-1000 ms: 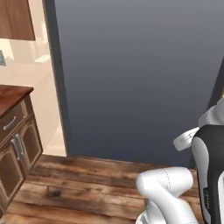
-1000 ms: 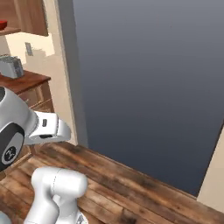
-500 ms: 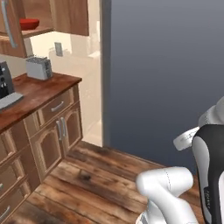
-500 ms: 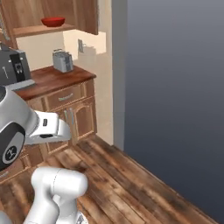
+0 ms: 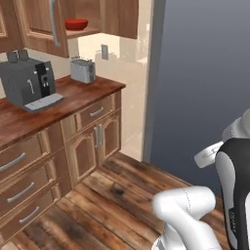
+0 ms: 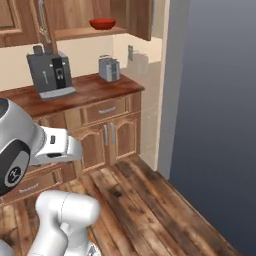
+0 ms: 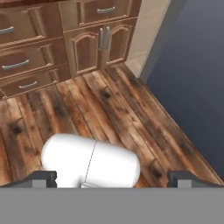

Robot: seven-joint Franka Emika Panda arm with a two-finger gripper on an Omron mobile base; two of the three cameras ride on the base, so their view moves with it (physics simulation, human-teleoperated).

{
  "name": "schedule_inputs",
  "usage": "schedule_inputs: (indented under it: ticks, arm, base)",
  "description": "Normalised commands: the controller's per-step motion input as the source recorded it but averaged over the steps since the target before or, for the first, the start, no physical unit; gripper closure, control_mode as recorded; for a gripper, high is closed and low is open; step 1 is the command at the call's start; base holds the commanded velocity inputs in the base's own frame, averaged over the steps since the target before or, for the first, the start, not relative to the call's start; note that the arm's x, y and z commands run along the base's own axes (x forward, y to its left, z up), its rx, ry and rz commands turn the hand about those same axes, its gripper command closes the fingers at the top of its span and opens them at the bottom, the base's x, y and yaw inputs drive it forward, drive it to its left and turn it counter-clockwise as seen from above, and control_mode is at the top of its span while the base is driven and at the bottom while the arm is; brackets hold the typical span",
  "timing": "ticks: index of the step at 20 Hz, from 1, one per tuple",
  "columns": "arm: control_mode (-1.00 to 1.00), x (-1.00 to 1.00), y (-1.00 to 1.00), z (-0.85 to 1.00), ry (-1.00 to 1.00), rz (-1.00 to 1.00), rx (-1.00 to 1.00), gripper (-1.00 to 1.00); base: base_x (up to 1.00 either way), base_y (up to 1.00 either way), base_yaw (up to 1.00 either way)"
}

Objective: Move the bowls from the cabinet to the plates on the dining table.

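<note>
You have the two-finger gripper (image 7: 112,177) with its dark tips spread wide and nothing between them, pointed down at the plank floor (image 7: 131,118) in the hand view. No bowl is in hand.

The glossy red shallow bowl (image 5: 76,23) sits on the wooden shelf of the medium-brown wall cabinet (image 5: 105,17), high above the reddish-brown counter (image 5: 58,102). A cabinet door with a long grey bar handle (image 5: 53,24) stands open just beside it. The cream-beige bowl, the plates and the dining table cannot be located from these frames, so I judge the task barely begun.

Risks from here, as I judge them:

- The bowl is set high and back on the shelf. A reach from the present position would be long; you would need the base closer first.
- The open door hangs just to one side of the bowl. An approach from that side could strike the door or its handle.
- The grey coffee machine (image 5: 30,83) and the silver toaster (image 5: 82,70) stand on the counter below the shelf. A low sweeping arm could knock either one.
- The bowl is shallow and glossy. A pinch on its rim could slip, and a fall from that height would reach the counter or floor.
- The dark grey wall (image 5: 205,83) stands close beside the arm and limits swing room.
</note>
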Motion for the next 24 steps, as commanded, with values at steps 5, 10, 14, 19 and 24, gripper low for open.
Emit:
schedule_inputs:
  ticks: [5, 10, 14, 19, 24]
  arm:
    - [1.00, 0.00, 0.00, 0.00, 0.00, 0.00, 0.00, -1.00]
    - [1.00, 0.00, 0.00, 0.00, 0.00, 0.00, 0.00, -1.00]
    - [1.00, 0.00, 0.00, 0.00, 0.00, 0.00, 0.00, -1.00]
    - [1.00, 0.00, 0.00, 0.00, 0.00, 0.00, 0.00, -1.00]
    - [1.00, 0.00, 0.00, 0.00, 0.00, 0.00, 0.00, -1.00]
  base:
    - [0.33, 0.00, 0.29]
    - [0.67, 0.00, 0.39]
    - [1.00, -0.11, 0.40]
    - [1.00, 0.00, 0.28]
    - [0.71, -0.27, 0.16]
